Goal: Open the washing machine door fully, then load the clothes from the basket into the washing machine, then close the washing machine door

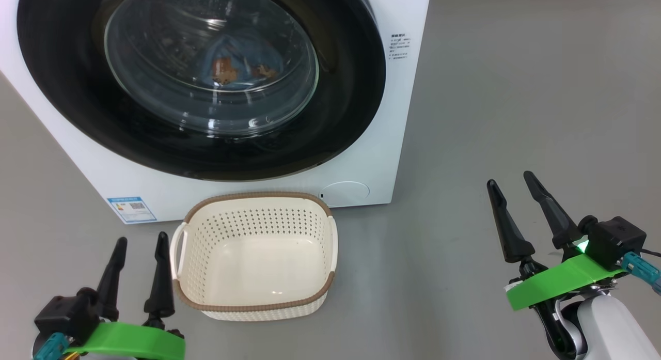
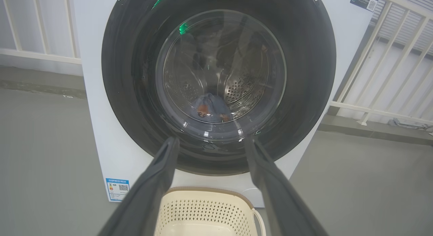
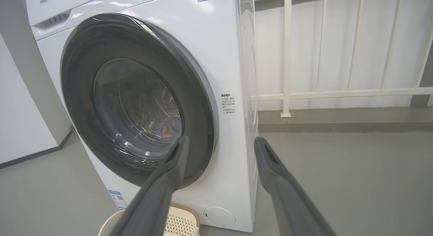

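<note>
Stretching ahead and to the right of the right pincer point(image 1: 509, 178), the grey floor point(image 1: 516, 91) lies bare as far as a white railing point(image 3: 287, 60) by the wall. The washing machine point(image 1: 403, 117) stands ahead of both pincers. Its right front corner edge is ahead and to the left of the right pincer, well apart from the fingertips.

The washing machine door point(image 1: 351, 117) is shut against the white front, its black ring reaching nearly to the machine's side edges. In the left wrist view it is straight ahead of the left pincer point(image 1: 143, 237).

The basket point(image 1: 258, 196) sits on the floor just right of the left pincer, with its near handle close to that pincer's right finger but apart from it. Its far rim is close by the machine's lower front; whether they touch cannot be told. A broad strip of floor separates the basket from the right pincer.

The clothes point(image 1: 242, 65), blue with orange patches, lie low in the drum behind the door's glass, ahead of the left pincer and beyond the basket.

Both pincers have their fingers spread wide and hold nothing. A blue label sticker point(image 1: 131, 209) sits low on the machine's front, just ahead of the left pincer's fingertips. A round cap point(image 1: 345, 193) shows beyond the basket's far right corner.
</note>
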Controlling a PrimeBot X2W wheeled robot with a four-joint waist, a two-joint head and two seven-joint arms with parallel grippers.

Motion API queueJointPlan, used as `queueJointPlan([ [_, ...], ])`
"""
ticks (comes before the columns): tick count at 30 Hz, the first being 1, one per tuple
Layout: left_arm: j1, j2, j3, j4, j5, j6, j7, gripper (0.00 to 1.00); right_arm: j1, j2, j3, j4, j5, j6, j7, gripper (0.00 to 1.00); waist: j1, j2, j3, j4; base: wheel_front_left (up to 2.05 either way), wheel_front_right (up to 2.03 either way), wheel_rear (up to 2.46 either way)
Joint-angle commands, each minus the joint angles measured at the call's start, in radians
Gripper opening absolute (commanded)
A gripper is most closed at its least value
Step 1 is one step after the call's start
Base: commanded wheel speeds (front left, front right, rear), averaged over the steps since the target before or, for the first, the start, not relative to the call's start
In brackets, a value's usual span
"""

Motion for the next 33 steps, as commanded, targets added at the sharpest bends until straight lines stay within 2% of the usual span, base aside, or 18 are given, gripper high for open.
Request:
queueJointPlan([
  [1,-0.022,0.02,0.035,-0.022,0.009,0.0,-0.006,1.0,0.0,-0.001,0.014,-0.03,0.002,-0.002,-0.005,1.0,-0.0001,-0.0001,0.002,0.001,0.0,0.0,0.0],
  [33,-0.027,0.018,0.046,-0.008,0.013,0.002,-0.006,1.0,-0.005,0.005,0.017,-0.012,0.005,-0.002,-0.005,1.0,-0.0001,-0.0001,0.007,0.008,0.0,0.0,0.0],
])
